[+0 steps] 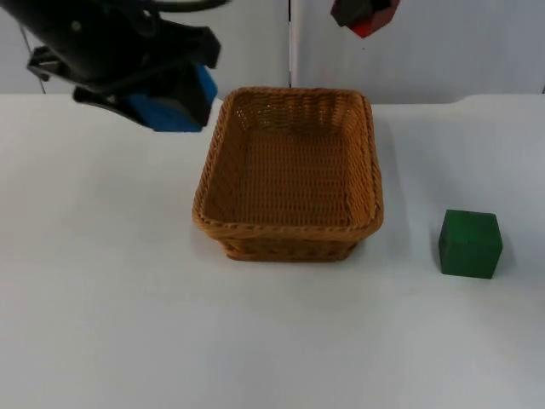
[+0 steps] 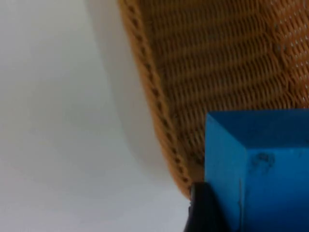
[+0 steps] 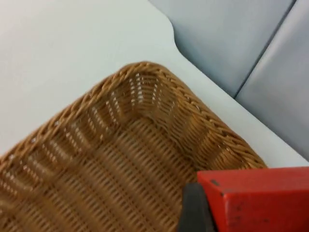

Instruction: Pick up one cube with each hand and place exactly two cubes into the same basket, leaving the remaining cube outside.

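Over the white tabletop (image 1: 102, 324), the left hand (image 1: 174, 102), clamped on the blue cube (image 1: 180, 109), hangs outside the basket (image 1: 289, 234) rim, so releasing there would miss, while the right hand (image 1: 364, 15) grips the red cube (image 1: 368, 23) above the far rim and the green cube (image 1: 470, 244) sits apart.

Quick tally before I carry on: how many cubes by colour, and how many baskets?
Blue cube: 1, held in the left tool, left of the basket.
Red cube: 1, held in the right tool, above the far rim.
Green cube: 1, on the table.
Basket: 1.
Total: 4.
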